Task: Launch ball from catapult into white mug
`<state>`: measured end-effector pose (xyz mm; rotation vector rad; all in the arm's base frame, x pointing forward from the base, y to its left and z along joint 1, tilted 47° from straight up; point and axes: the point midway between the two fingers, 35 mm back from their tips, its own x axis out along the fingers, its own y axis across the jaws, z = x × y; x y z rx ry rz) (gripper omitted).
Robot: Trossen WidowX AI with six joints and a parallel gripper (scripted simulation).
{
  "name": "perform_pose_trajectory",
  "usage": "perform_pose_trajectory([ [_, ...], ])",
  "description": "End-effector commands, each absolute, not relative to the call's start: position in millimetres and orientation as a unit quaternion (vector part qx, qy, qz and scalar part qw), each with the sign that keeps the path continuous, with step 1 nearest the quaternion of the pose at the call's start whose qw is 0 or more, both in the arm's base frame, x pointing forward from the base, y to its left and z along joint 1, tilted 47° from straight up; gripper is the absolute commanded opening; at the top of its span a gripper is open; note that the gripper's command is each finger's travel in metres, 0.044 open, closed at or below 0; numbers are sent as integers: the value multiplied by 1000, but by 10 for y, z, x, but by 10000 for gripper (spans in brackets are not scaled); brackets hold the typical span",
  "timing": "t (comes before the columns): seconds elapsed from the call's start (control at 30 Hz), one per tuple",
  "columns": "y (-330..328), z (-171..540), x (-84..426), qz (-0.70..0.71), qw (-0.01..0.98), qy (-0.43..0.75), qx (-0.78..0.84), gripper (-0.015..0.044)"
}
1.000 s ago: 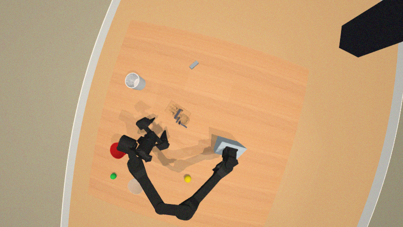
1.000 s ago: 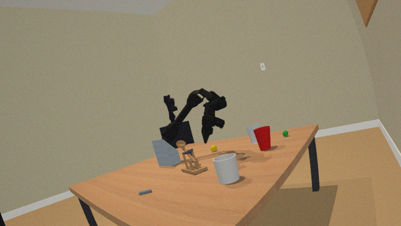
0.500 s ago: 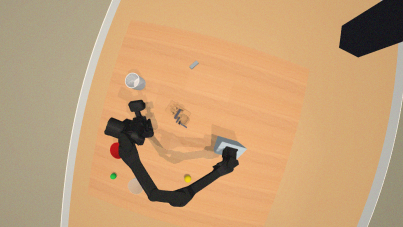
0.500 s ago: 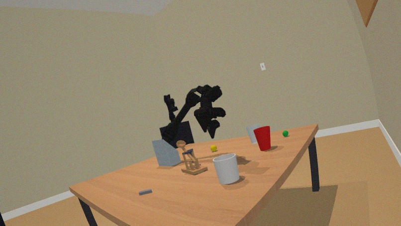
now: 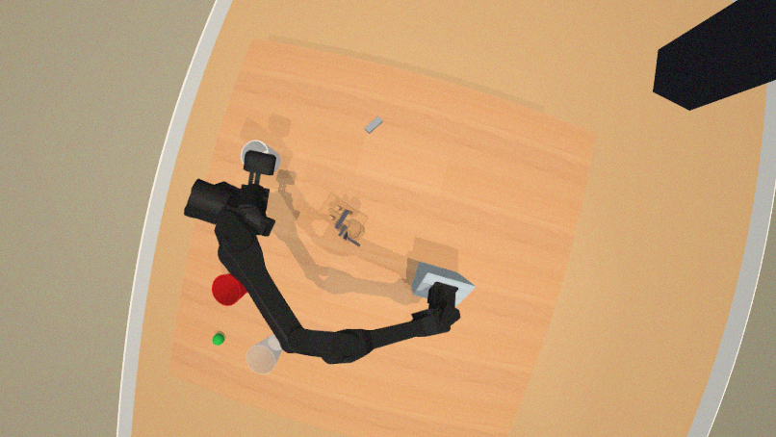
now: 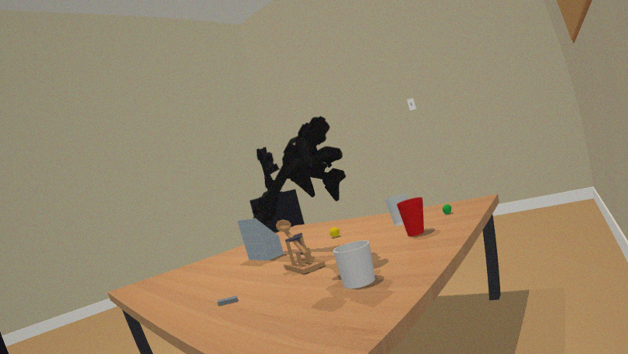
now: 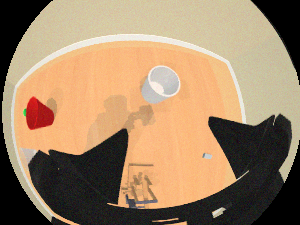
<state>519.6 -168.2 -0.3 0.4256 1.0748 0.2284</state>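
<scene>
The wooden catapult stands mid-table with its spoon empty. The white mug stands upright near the table's edge, a short way from the catapult. A yellow ball lies on the table behind the mug; in the top view the arm hides it. My gripper is open and empty. It hangs high above the table, and in the top view it overlaps the mug.
A red cup stands beside a pale translucent cup. A green ball lies near them. A grey box stands at the arm's base. A small grey block lies apart.
</scene>
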Motion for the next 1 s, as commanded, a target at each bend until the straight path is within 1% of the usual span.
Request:
perform_pose_trajectory([
  [0.0,-1898,-71,5285,87,830,485,260,440],
  [0.37,-2522,-171,5435,43,818,416,396,440],
  [0.97,-2533,-172,5436,42,817,414,398,440],
])
